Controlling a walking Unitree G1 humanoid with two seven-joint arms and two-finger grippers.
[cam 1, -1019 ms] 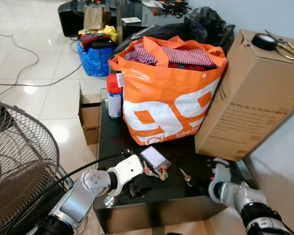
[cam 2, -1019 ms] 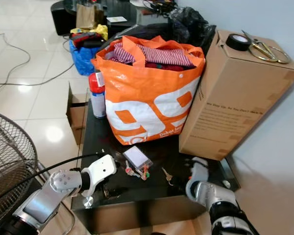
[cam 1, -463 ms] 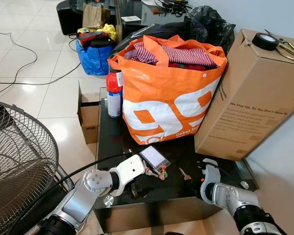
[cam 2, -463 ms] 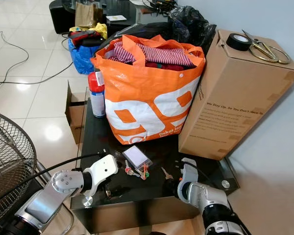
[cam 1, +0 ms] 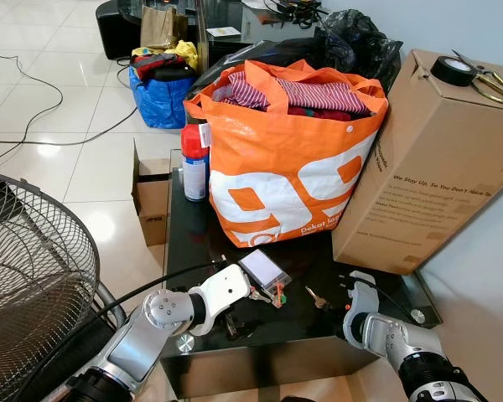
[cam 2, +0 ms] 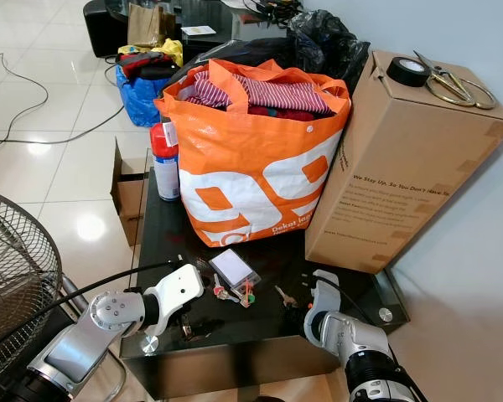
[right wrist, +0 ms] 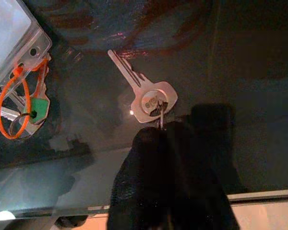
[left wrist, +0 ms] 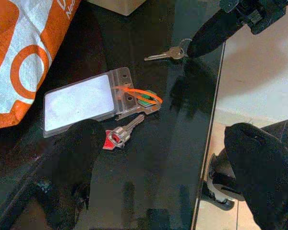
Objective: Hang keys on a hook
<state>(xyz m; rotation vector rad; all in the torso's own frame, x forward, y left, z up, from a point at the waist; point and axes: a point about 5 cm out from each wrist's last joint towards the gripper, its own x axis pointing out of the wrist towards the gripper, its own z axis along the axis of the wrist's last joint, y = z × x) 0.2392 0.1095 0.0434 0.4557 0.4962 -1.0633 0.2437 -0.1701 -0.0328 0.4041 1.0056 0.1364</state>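
A single silver key [right wrist: 143, 93] lies on the black glass table [cam 1: 193, 243], to the right of a clear card holder [cam 1: 264, 268]. My right gripper [right wrist: 159, 129] is shut on the key's ring, and its black fingertip [left wrist: 206, 36] touches the key [left wrist: 165, 52] near the table's front right. The holder [left wrist: 79, 101] carries an orange tie, a green tag and a red-tagged key [left wrist: 122, 134]. My left gripper [left wrist: 168, 163] hangs open over the table's front edge, with one finger [left wrist: 72, 163] just beside the red-tagged key.
An orange shopping bag [cam 1: 293, 159] full of clothes and a tall cardboard box [cam 1: 427, 159] stand at the back of the table. A red-capped spray can [cam 1: 196, 163] is at the back left. A floor fan [cam 1: 33, 276] stands close on my left.
My right arm has swung left along the table's front and its fingertips have reached the silver key's ring. The left arm has barely moved.
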